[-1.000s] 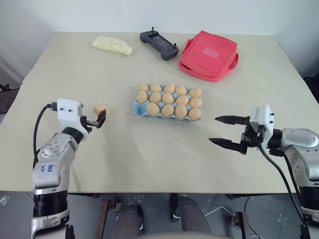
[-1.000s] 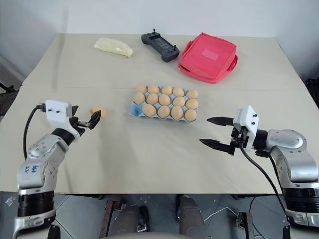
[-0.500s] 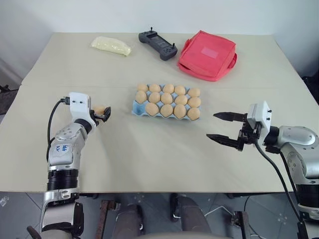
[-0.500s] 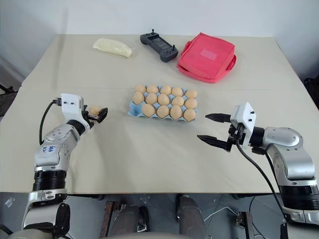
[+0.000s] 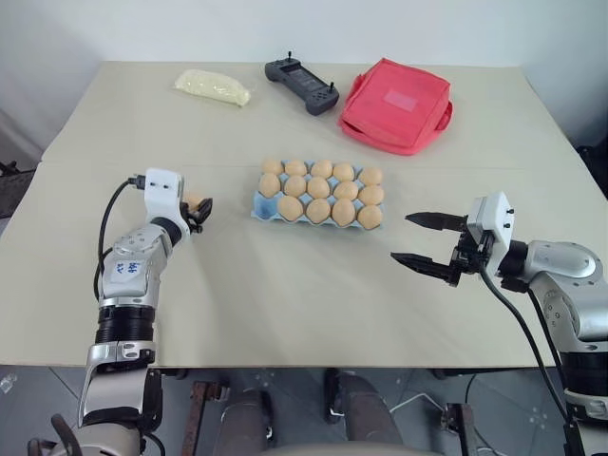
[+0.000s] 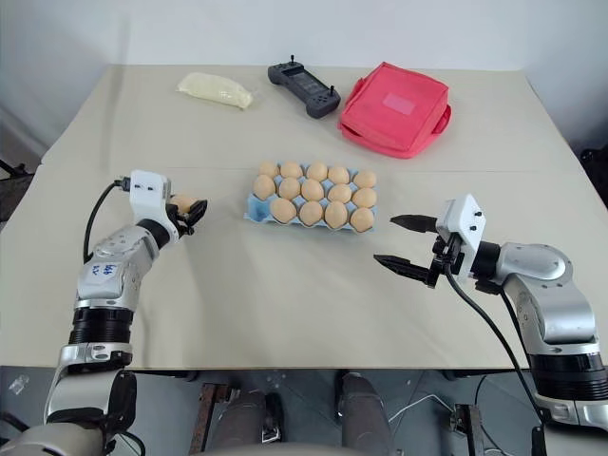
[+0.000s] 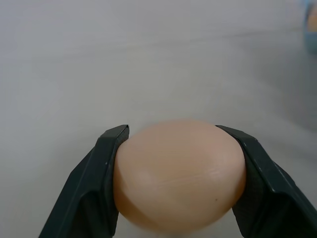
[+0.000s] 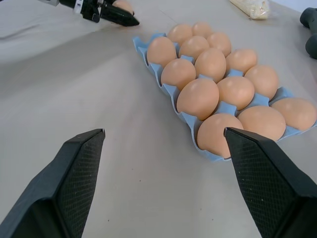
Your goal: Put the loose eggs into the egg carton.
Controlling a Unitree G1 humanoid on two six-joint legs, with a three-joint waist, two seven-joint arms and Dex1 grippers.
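The loose egg (image 7: 179,174) is sitting between the two black fingers (image 7: 91,188) of the left gripper (image 5: 197,211), which is clamping it from both sides just above the table (image 5: 285,294). The egg carton (image 5: 321,194) is lying well apart from this gripper, toward the right gripper's side, with an egg showing in every cup but the one at its front left corner. Nothing is standing between the held egg and the carton. The right gripper (image 5: 425,241) is hovering on the carton's other side, near it, with its fingers spread wide and gripping nothing. Far beyond both grippers, a pale yellow packet (image 5: 213,86), a black controller (image 5: 302,85) and a red pouch (image 5: 397,104) are lying along the table's far edge.
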